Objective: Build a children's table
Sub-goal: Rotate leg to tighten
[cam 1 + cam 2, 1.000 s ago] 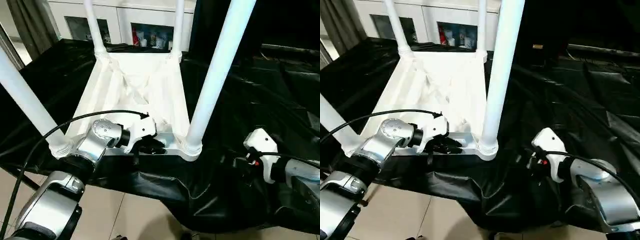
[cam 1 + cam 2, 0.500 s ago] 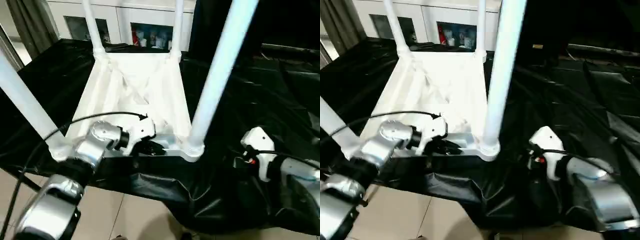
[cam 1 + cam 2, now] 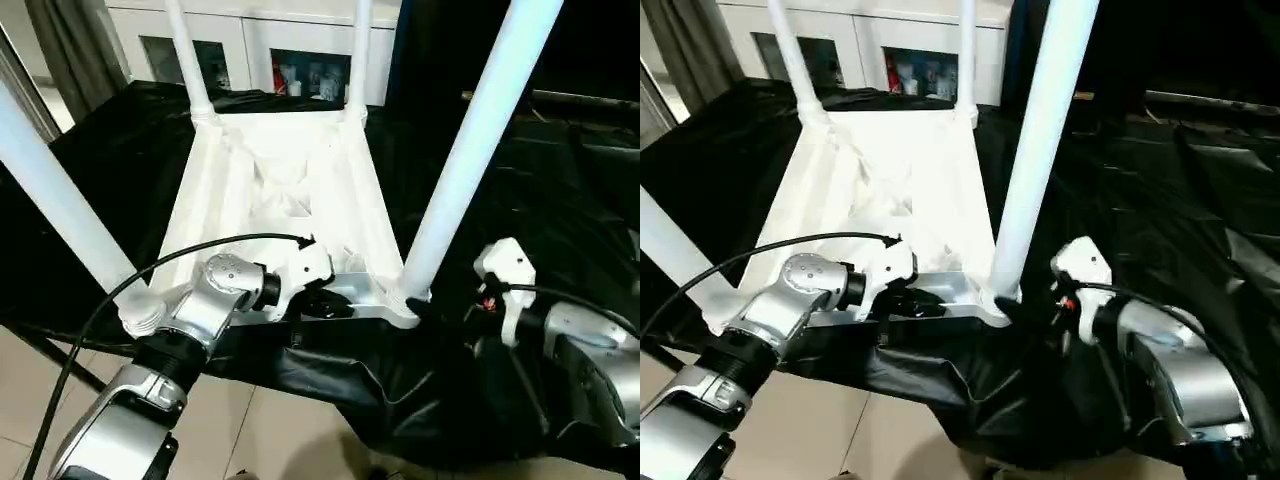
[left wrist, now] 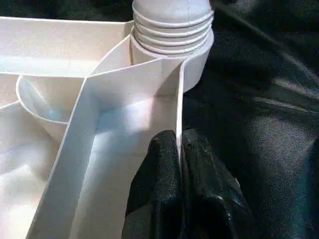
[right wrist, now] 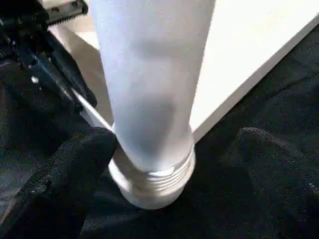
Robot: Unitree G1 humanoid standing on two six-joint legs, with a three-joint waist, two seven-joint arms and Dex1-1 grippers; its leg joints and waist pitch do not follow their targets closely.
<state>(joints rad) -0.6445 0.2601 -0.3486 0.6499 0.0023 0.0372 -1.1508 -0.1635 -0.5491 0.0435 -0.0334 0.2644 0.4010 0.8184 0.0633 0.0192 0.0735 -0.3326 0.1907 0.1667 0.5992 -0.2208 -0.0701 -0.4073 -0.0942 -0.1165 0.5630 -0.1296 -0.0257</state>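
Lying upside down on your black-draped desk (image 3: 560, 190), the white plastic ribbed tabletop (image 3: 285, 195) carries four legs; your left pincer (image 4: 179, 164) pinches its near rim steady, while the right pincer (image 5: 164, 149) gapes wide around the near right white tube leg (image 3: 470, 150).

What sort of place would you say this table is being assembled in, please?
Probably an indoor lab or office room: a work surface draped in black sheeting, white glass-fronted cabinets behind it, and a pale tiled floor.
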